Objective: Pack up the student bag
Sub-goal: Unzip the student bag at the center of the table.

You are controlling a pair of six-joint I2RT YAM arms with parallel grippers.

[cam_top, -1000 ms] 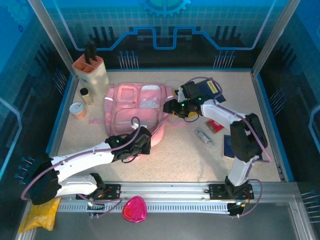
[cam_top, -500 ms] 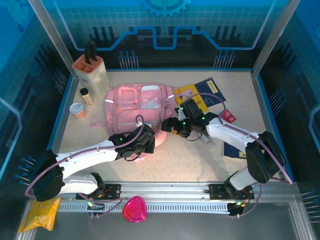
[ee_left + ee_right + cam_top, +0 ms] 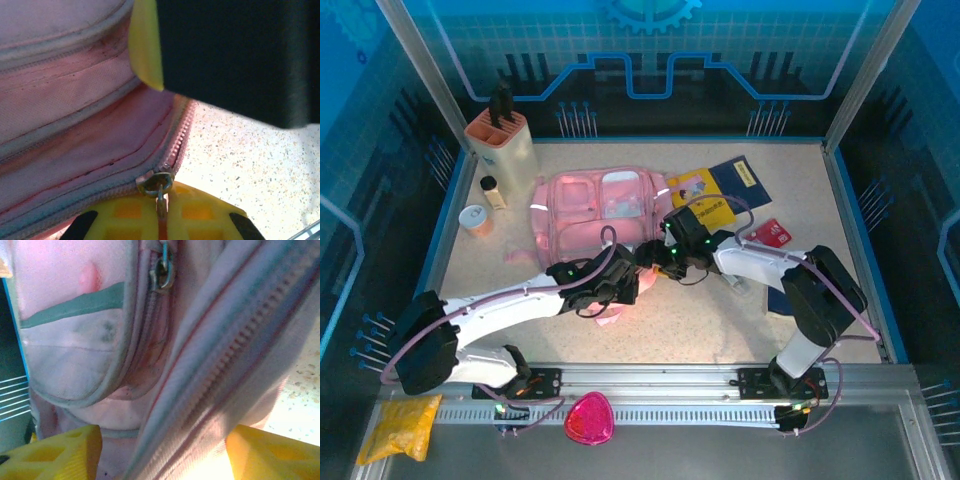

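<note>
Two tools meet at the near right corner of the bag, which lies flat, left of centre on the surface. We see the left tool pinched narrow on the zipper pull. The right tool stands wide, bag fabric between its fingers; we cannot tell if it presses. A book lies just right of the bag.

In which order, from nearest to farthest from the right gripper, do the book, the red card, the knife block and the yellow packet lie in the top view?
Taken from the right gripper, at the bag:
1. Book, just beyond it, to the right.
2. Red card, farther right.
3. Knife block, far left corner.
4. Yellow packet, near left corner, outside the rail.
</note>
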